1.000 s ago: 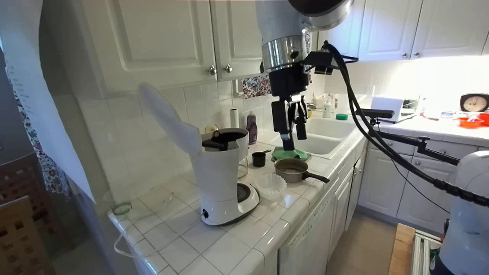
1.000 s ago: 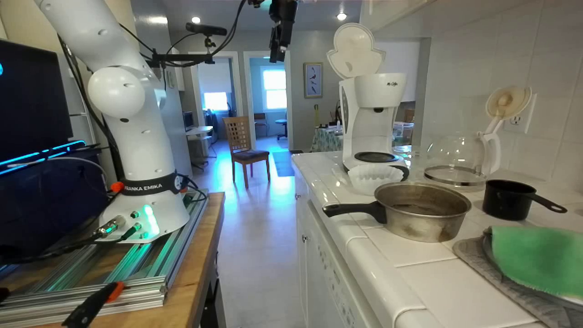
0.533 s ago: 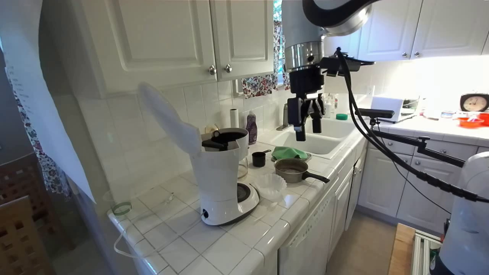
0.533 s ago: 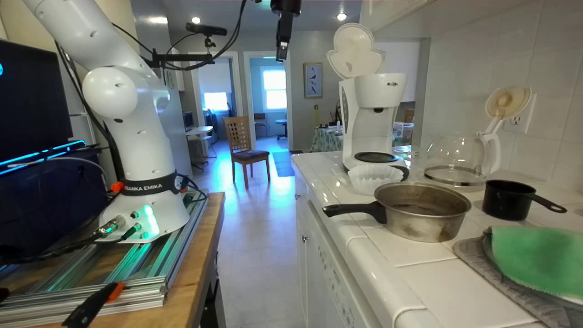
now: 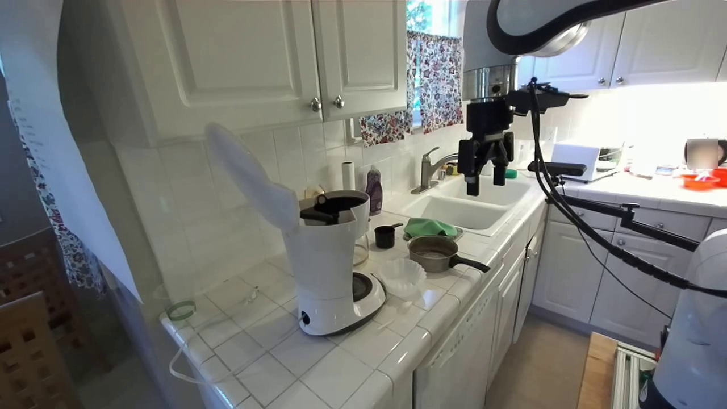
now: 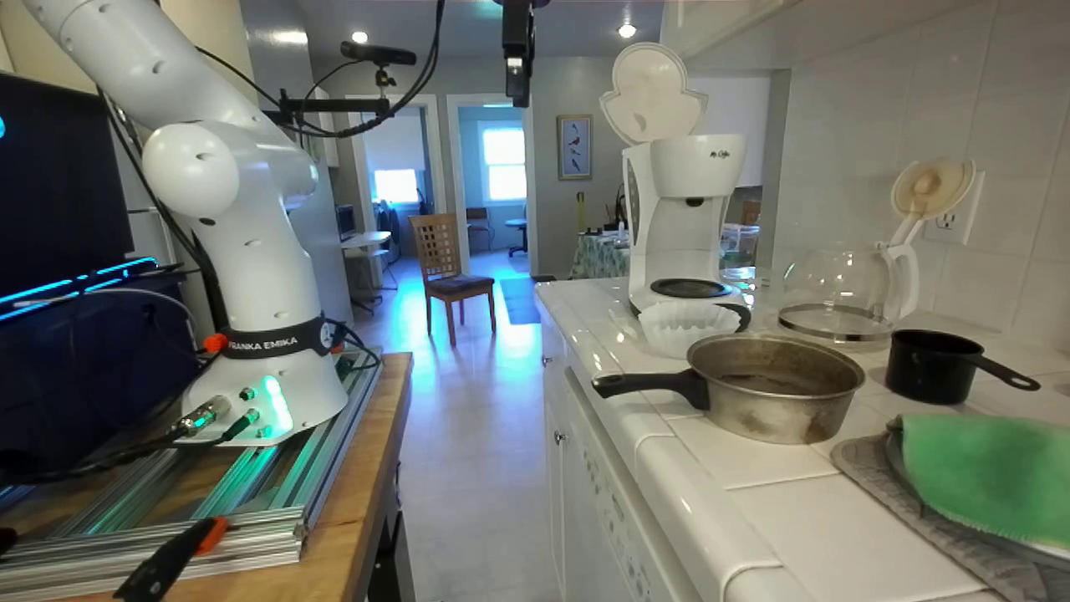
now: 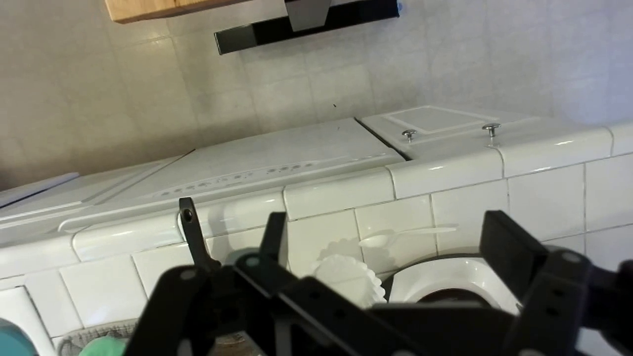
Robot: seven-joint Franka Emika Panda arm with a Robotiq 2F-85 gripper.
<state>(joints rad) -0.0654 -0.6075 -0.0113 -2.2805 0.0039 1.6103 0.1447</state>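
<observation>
Tool (image 5: 486, 181) downward, jaws wide apart

The surface (image 5: 272, 363) is white and tiled. On it stand a white coffee maker (image 5: 321, 267), a glass carafe (image 6: 836, 288), a black measuring cup (image 6: 929, 368) and a metal saucepan (image 6: 777, 405). A paper filter (image 6: 685, 324) sits between coffee maker and saucepan; near it lies a white spoon (image 7: 383, 239). A grey mat (image 6: 878, 472) lies there also.

Black end effector (image 5: 486, 180), green cloth (image 6: 995, 477), floral curtain (image 5: 442, 85)
</observation>
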